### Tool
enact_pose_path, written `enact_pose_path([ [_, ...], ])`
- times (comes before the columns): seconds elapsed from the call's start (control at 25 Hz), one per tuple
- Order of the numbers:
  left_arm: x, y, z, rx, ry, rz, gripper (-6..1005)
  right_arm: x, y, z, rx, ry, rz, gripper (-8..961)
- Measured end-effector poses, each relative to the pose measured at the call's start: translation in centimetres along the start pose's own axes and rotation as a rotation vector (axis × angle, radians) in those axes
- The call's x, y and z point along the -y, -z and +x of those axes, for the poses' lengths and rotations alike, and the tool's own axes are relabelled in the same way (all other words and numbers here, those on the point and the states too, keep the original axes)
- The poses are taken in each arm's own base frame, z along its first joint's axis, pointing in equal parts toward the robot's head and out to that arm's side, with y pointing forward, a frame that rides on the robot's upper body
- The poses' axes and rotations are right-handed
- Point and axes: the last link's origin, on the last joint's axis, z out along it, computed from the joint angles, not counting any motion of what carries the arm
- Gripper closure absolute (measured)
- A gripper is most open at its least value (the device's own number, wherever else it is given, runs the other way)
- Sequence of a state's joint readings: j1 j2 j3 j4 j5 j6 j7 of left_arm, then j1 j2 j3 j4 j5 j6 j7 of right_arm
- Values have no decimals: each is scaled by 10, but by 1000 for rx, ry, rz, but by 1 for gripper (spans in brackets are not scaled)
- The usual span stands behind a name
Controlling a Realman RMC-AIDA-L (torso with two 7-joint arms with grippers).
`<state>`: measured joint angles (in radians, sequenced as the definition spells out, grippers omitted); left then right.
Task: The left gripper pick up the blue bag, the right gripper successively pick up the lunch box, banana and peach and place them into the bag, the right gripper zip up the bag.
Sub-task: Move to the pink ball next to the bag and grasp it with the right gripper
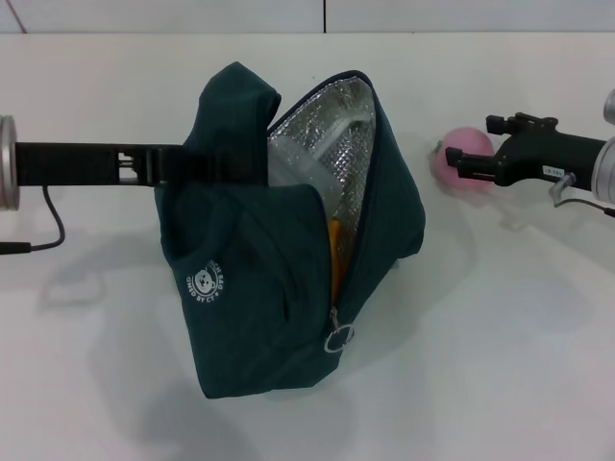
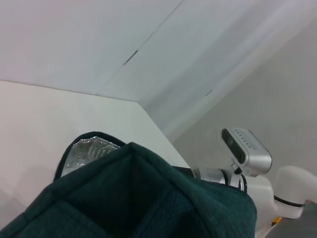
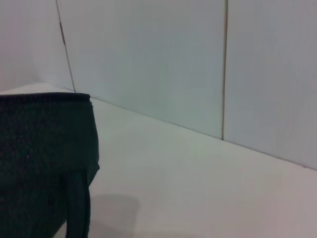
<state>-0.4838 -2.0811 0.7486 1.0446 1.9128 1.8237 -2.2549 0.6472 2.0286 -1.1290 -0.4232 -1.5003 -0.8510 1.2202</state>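
Observation:
The blue bag [image 1: 259, 288] stands open in the middle of the white table, its silver lining showing. My left gripper [image 1: 187, 163] comes in from the left and is shut on the bag's upper fabric, fingertips buried in it. Inside the opening I see the pale lunch box [image 1: 306, 158] and, lower down, an orange strip of the banana [image 1: 337, 254]. The ring zip pull [image 1: 337, 338] hangs at the low end of the zip. The pink peach [image 1: 468, 144] lies on the table to the right. My right gripper [image 1: 454, 165] reaches across in front of the peach.
The bag's fabric [image 2: 133, 198] fills the lower left wrist view, and its dark side [image 3: 44, 158] fills one side of the right wrist view. A black cable [image 1: 53, 226] hangs from my left arm at far left. A pale wall runs along the table's back edge.

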Motion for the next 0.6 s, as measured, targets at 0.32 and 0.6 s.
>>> enact_pose_path([
  [0.32, -1, -2, 4, 4, -11, -5, 956, -1, -2, 1, -6, 1, -4, 137],
  [0.6, -1, -2, 4, 4, -11, -4, 956, -2, -5, -1, -10, -5, -4, 150],
])
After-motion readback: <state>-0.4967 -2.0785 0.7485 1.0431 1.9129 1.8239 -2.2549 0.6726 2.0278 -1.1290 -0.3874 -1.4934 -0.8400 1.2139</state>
